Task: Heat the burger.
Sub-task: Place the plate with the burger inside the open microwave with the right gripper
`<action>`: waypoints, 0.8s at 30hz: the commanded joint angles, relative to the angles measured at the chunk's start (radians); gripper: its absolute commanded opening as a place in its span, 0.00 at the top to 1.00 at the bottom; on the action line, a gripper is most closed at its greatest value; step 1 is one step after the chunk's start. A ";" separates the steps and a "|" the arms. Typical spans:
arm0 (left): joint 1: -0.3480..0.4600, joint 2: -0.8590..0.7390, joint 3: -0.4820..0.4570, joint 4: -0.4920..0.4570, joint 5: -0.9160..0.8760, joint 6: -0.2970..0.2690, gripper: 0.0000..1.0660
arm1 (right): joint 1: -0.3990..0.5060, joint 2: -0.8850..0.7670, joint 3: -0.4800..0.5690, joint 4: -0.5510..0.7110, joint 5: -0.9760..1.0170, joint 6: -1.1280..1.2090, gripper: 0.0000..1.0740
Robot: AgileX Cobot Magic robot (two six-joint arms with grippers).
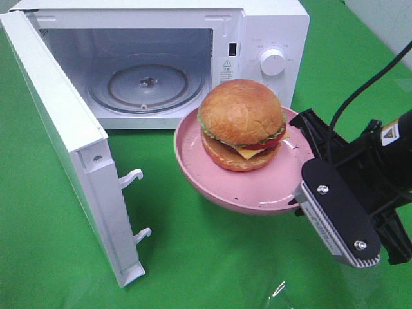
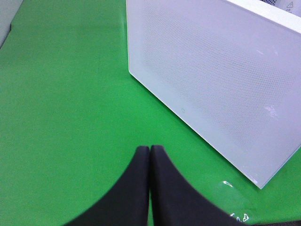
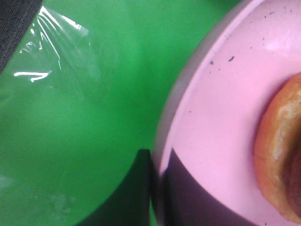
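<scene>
The burger (image 1: pixel 243 122), with a glossy brown bun, lettuce, tomato and cheese, sits on a round pink plate (image 1: pixel 212 187). The plate hangs above the green cloth just in front of the open microwave (image 1: pixel 270 26). My right gripper (image 1: pixel 298 203) is shut on the plate's near right rim. In the right wrist view one finger lies under the rim and the other on the plate (image 3: pixel 211 117), the gripper (image 3: pixel 157 186) pinching the edge beside the bun (image 3: pixel 282 155). My left gripper (image 2: pixel 149 157) is shut and empty over the cloth, near the outer face of the door (image 2: pixel 211 80).
The microwave door (image 1: pixel 64 141) swings out wide to the left, its latch hooks pointing right. A glass turntable (image 1: pixel 147 87) lies inside the cavity. A white dial (image 1: pixel 272 62) sits on the control panel. Green cloth covers the table.
</scene>
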 commanded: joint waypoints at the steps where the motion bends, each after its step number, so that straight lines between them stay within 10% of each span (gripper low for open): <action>1: 0.001 -0.021 0.004 -0.005 -0.009 -0.003 1.00 | 0.015 0.018 -0.034 0.014 -0.035 -0.025 1.00; 24: 0.001 -0.021 0.004 -0.005 -0.009 -0.003 1.00 | 0.015 0.244 -0.264 0.145 0.003 -0.185 1.00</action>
